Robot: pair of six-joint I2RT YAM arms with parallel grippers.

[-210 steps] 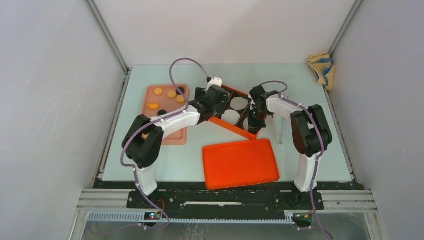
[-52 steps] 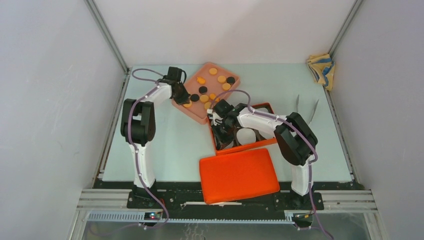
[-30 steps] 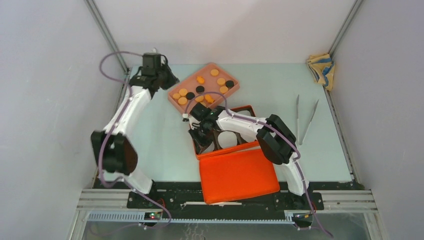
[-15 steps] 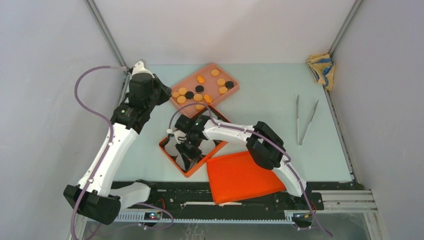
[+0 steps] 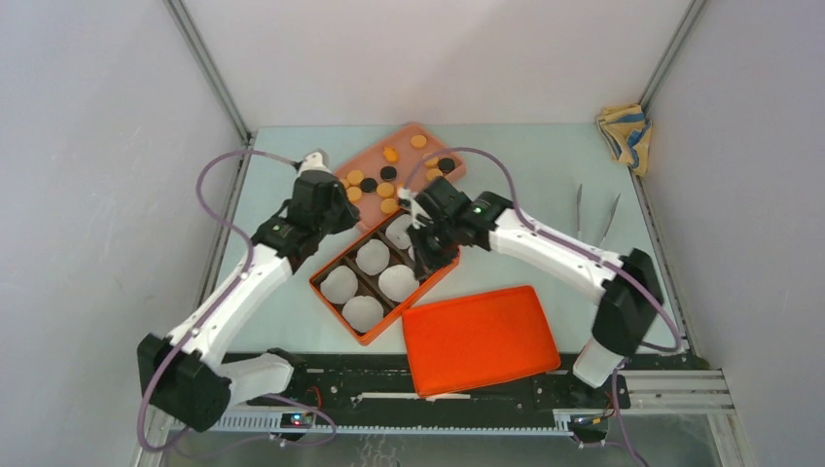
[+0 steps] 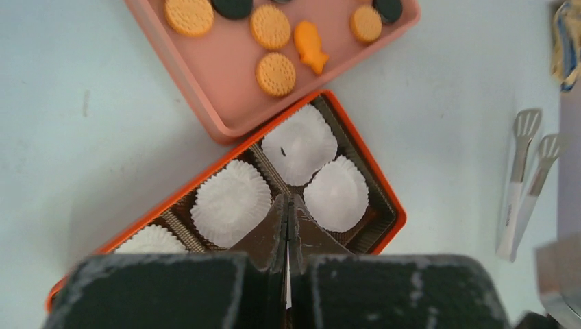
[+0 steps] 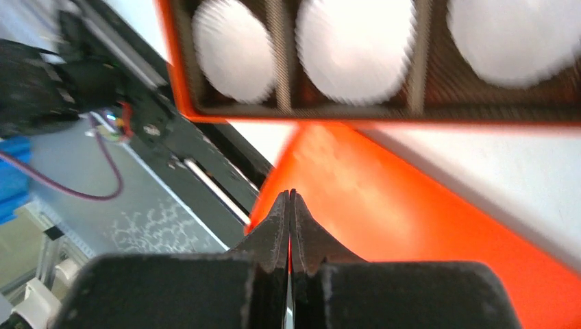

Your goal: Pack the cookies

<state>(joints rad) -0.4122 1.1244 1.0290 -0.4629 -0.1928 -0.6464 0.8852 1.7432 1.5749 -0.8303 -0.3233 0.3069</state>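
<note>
The cookies [image 5: 390, 154] lie on a pink tray [image 5: 411, 161] at the back: several round orange ones and a few black. The left wrist view shows round cookies [image 6: 276, 73] on the pink tray [image 6: 219, 62], and an orange fish-shaped one [image 6: 310, 46]. Next to the tray stands an orange box [image 5: 340, 313] with white paper cups [image 5: 373, 256] in its compartments. My left gripper [image 5: 339, 219] is shut and empty above the box's [image 6: 399, 219] far-left side. My right gripper [image 5: 426, 253] is shut and empty at the box's right side.
An orange lid [image 5: 477, 326] lies flat near the front, right of the box, and fills the lower right wrist view [image 7: 425, 205]. Metal tongs [image 5: 593, 219] rest at the right. A crumpled cloth [image 5: 623, 136] sits in the far right corner.
The orange box has slid left and turned, now diagonal beside the tray. My left arm swung in from the far-left corner to the box. My right arm drew back to the box's right side.
</note>
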